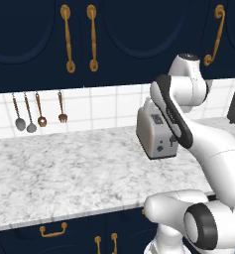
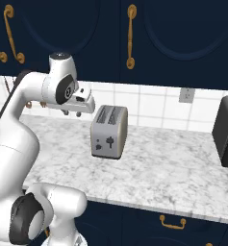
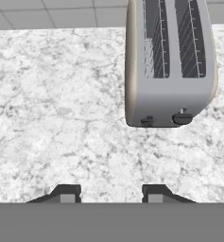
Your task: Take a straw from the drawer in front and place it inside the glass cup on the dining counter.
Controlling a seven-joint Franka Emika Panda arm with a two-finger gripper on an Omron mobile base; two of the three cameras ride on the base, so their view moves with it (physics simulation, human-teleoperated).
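Empty parted jaws hover over veined marble worktop (image 3: pixel 61 118) beside boxy metal toaster (image 3: pixel 170 61).

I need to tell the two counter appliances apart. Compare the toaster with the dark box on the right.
The toaster is pale silver; the box is dark grey, almost black. The toaster shows two open slots on top; the box has a plain top with no slots visible. The toaster stands mid-counter in full view; the box is cut off by the picture's right edge. Both stand upright on the marble worktop.

The drawer (image 1: pixel 64 240), navy-blue with one curved brass handle, sits shut at lower left, under the marble tabletop (image 1: pixel 64 173) edge; in the right base view it is out of sight.
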